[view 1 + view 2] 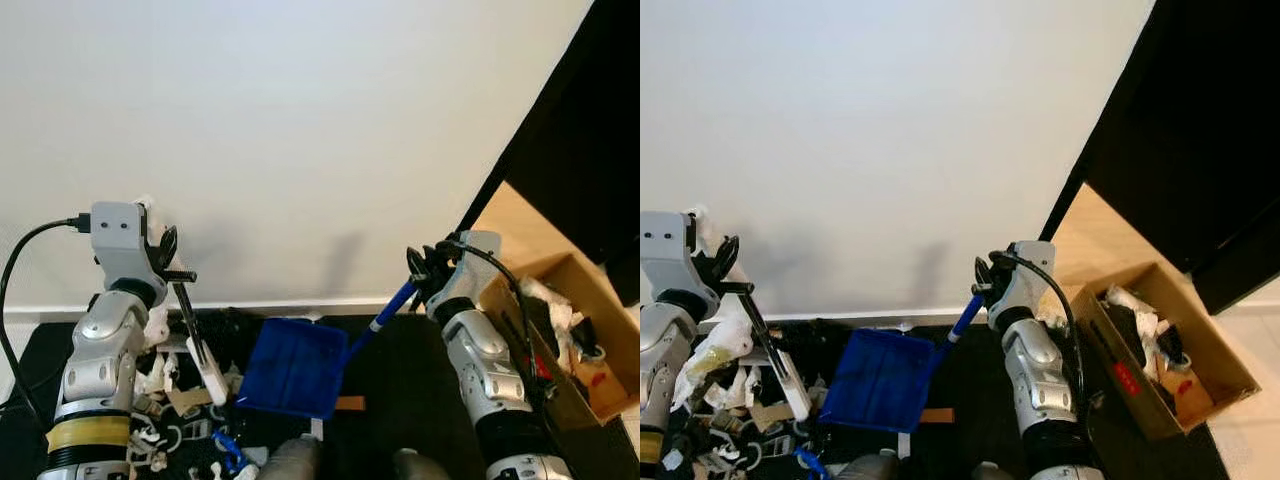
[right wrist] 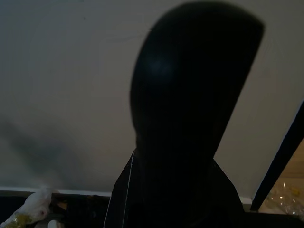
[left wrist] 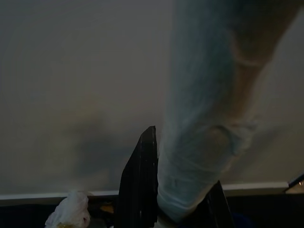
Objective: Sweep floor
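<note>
My right gripper (image 1: 428,268) is shut on the upper end of a blue dustpan's handle (image 1: 388,308). The blue dustpan (image 1: 295,368) hangs tilted, low over the black mat (image 1: 400,400). My left gripper (image 1: 166,260) is shut on a brush (image 1: 195,335) with a thin dark shaft and a white head that points down towards the litter (image 1: 165,400). In the left wrist view a pale, blurred part of the brush (image 3: 204,142) sits between the black fingers (image 3: 140,185). The handle's dark rounded end (image 2: 190,118) looms close in the right wrist view.
A white wall (image 1: 300,130) with a baseboard (image 1: 290,312) stands right ahead. An open cardboard box (image 1: 580,345) holding rubbish sits on the floor to the right. A tall black panel (image 1: 580,150) rises behind it, beside bare wooden floor (image 1: 515,220).
</note>
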You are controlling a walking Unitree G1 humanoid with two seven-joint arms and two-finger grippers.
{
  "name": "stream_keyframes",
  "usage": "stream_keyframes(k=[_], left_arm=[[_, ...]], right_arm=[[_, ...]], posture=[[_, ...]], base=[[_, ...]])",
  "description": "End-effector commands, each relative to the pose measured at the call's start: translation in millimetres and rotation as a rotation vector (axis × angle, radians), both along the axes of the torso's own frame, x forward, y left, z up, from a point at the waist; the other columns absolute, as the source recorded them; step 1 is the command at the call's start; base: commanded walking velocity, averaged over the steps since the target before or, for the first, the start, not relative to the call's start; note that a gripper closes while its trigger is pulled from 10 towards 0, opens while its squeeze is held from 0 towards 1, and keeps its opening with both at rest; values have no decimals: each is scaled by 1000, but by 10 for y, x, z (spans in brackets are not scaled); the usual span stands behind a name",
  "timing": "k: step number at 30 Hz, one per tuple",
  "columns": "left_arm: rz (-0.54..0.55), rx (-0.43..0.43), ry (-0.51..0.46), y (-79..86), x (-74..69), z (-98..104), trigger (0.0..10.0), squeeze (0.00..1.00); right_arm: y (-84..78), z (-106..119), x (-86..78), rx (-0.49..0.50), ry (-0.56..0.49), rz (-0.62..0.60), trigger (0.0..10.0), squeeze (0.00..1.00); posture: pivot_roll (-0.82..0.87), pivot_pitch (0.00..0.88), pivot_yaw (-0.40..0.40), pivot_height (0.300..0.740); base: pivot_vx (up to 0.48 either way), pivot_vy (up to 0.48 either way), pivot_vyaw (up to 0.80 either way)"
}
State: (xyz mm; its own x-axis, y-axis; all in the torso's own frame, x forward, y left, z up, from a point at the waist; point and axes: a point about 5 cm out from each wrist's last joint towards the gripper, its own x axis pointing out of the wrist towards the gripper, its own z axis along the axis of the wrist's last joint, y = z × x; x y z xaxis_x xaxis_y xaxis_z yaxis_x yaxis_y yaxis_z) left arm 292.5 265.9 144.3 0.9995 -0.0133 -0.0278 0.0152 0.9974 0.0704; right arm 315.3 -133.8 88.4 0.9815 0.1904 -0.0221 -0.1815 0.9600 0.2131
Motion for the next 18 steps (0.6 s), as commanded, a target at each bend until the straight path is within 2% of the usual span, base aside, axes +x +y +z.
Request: stream_keyframes(k=[1,10,18], left_arm=[[-20,23,-27,-40,1,41,10000,0],[-15,15,-22,-37,2,26,10000,0],[2,19,-17,12,-9,22,10000,0]], right_arm=[[-42,35,6,9,-25,-16,10000,0],[-39,28,-1,11,-23,-17,10000,0],[-37,25,-7,11,-22,-17,10000,0]], posture=[[202,132,-8,740],[203,135,-5,740],[204,140,-4,740]], base=[[307,-364,0],[316,-339,0],[0,0,0]])
